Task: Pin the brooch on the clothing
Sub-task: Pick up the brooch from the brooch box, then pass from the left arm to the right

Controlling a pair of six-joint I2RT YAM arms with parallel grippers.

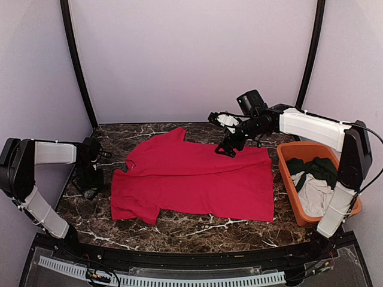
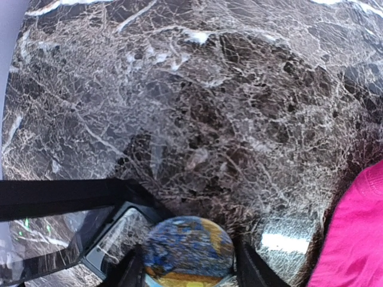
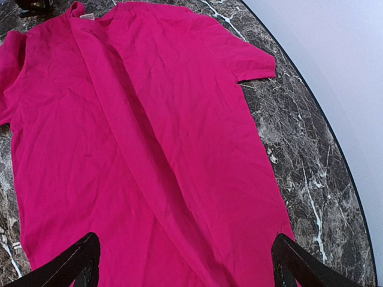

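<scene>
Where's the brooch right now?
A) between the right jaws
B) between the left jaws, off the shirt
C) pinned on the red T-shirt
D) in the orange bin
B: the left wrist view shows the round brooch between the left gripper's jaws over the bare marble table. The red T-shirt shows only at the frame's edge, and the right gripper is open and empty.
</scene>
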